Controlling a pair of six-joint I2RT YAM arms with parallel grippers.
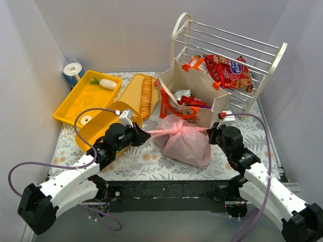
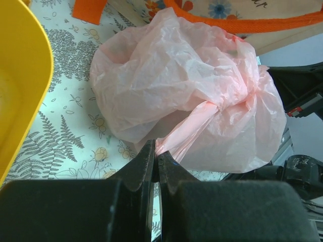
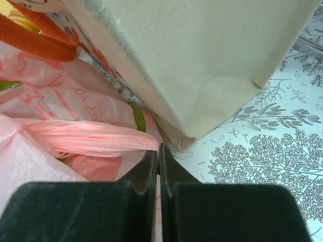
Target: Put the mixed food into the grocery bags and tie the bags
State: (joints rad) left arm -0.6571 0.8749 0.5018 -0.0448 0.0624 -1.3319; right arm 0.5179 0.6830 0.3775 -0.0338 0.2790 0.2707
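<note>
left gripper [image 2: 155, 153] pinched pink bag [image 1: 184, 142] by its left twisted tail | right gripper [image 3: 159, 153] pinched the right tail | pink bag was knotted on top, sat on table [image 1: 132, 162] between arms, against beige tote [image 1: 198, 84] | red snack packets [image 1: 192, 101] lay inside tote

Pale lilac-grey walls [image 1: 116, 30] close in the table [image 1: 151, 166] on three sides, at 9, 12 and 3 o'clock, meeting in plain corners. A cloth [image 3: 272, 151] printed with grey ferns and small yellow flowers covers the tabletop. A black rail [image 1: 166, 190] runs along its 6 o'clock edge. A cream wire rack [image 1: 229, 43], with curved end frames and thin metal bars, stands at 1 o'clock near the back wall. Yellow trays [image 1: 75, 103] lie at 10 o'clock, some tilted. A blue-and-white roll [image 1: 73, 70] sits in the corner behind them. Light is soft and even, leaving only faint shadows on the cloth.
</note>
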